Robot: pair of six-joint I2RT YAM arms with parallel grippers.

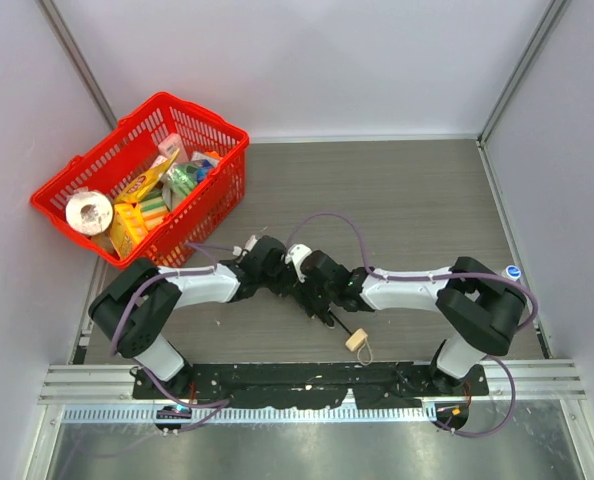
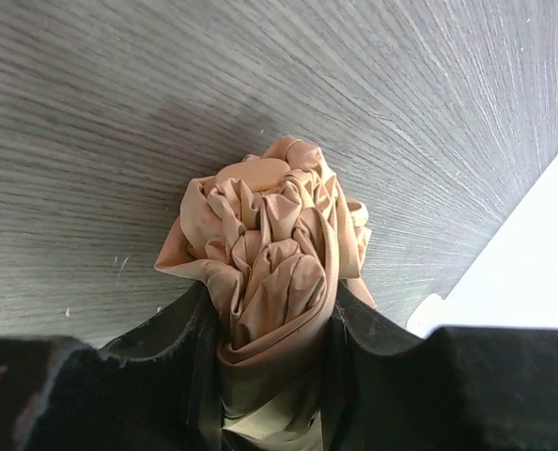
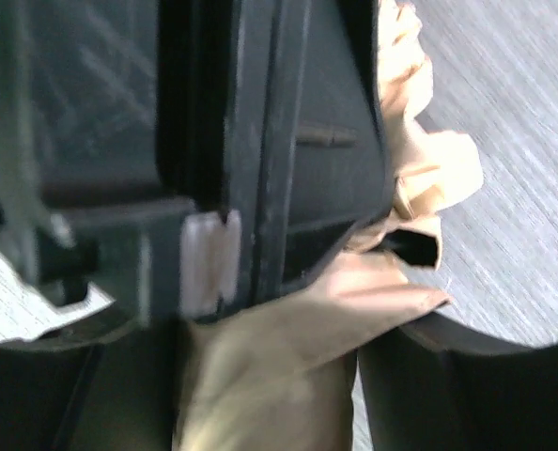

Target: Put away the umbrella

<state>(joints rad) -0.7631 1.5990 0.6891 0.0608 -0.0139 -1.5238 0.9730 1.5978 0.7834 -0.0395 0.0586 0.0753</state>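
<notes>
Top external: left arm and right arm meet at mid-table. The umbrella is mostly hidden between them; only its tan handle end with the cord loop shows, lying toward the near edge. Red basket stands far left, well apart.

Left wrist: left gripper is clamped on the crumpled beige fabric.

Right wrist: right gripper straddles the fabric (frame blurred); pinching or loose, cannot tell.
</notes>
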